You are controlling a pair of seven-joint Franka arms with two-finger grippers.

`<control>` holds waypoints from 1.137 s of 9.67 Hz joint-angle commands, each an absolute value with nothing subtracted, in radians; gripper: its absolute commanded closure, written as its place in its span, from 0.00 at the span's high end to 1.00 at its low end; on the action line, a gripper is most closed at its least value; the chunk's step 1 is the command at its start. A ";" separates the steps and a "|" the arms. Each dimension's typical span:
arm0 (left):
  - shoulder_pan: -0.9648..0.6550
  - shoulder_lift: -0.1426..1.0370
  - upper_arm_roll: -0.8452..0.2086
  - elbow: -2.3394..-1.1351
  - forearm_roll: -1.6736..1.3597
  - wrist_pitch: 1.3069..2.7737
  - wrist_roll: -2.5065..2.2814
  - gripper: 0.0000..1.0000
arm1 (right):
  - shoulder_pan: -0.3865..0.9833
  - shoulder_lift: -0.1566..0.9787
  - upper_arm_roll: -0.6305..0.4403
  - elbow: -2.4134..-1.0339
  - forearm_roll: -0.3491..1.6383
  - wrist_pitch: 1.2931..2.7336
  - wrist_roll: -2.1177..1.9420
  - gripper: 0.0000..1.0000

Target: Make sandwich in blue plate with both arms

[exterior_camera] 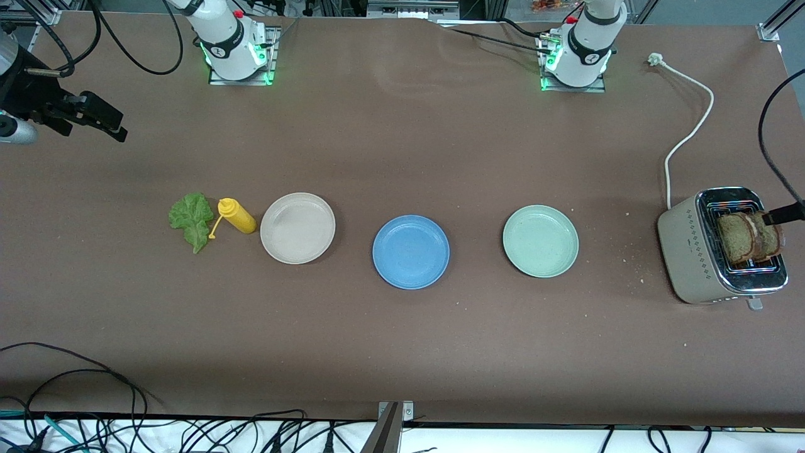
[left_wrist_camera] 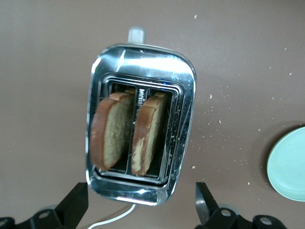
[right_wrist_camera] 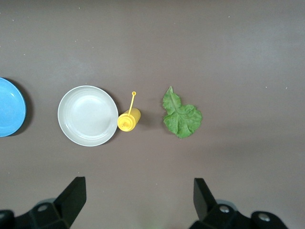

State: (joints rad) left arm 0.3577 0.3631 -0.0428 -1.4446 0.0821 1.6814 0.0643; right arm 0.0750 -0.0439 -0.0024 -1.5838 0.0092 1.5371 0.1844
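Two brown bread slices [exterior_camera: 748, 238] stand upright in the slots of a toaster [exterior_camera: 692, 251] at the left arm's end of the table. My left gripper [exterior_camera: 783, 215] hangs open over the toaster. In the left wrist view its black fingers [left_wrist_camera: 76, 202] straddle one end of the toaster [left_wrist_camera: 181, 71], clear of the slices [left_wrist_camera: 114, 129]. The blue plate [exterior_camera: 410, 251] lies empty mid-table. A green lettuce leaf [exterior_camera: 192, 220] lies flat toward the right arm's end. My right gripper [exterior_camera: 104, 119] hovers open and empty [right_wrist_camera: 138, 191] high above the table near that end.
A yellow squeeze bottle [exterior_camera: 236, 215] lies between the lettuce and a beige plate [exterior_camera: 297, 228]. A pale green plate [exterior_camera: 540, 240] sits between the blue plate and the toaster. The toaster's white cord [exterior_camera: 688, 135] runs toward the left arm's base. Crumbs dot the table near the toaster.
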 commanded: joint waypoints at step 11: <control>0.365 0.508 -0.049 -1.463 0.110 1.683 0.081 0.75 | 0.075 -0.058 -0.002 -1.591 0.025 1.525 0.192 1.00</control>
State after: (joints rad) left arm 0.3597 0.4969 -0.0474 -1.4695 0.0824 1.6843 0.0649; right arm 0.0749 -0.0439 -0.0024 -1.5841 0.0091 1.5365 0.1844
